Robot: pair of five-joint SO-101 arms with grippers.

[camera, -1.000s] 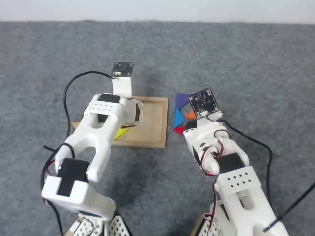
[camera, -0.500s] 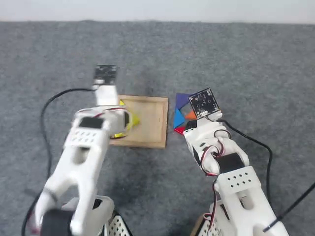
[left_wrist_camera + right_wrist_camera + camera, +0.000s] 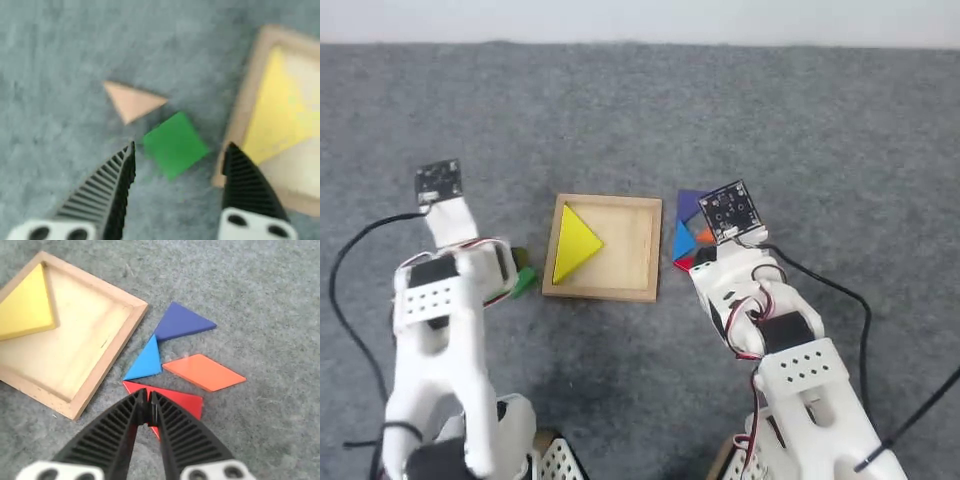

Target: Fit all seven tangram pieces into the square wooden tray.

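Holding one triangle [image 3: 573,243], the tray [image 3: 601,291] has two pieces [image 3: 175,145] left of it, four others [image 3: 204,372] right; left fingers [image 3: 112,185] open, right fingers [image 3: 120,430] closed

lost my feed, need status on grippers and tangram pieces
Left gripper open above green square. Right gripper shut, empty, over red triangle. Yellow triangle in tray, six pieces outside. Nothing blocking the tray.

High view: fixed overhead, tilted steeply down onto grey carpeted counter [image 3: 800,130], arm bases at near edge. Left wrist view: close, looking down past left end effector [image 3: 181,146], beside light square wooden tray [image 3: 245,100]. Right wrist view: close, looking down past right end effector [image 3: 149,395], tray's other side. All three share tray and flat yellow triangle piece [image 3: 572,243]
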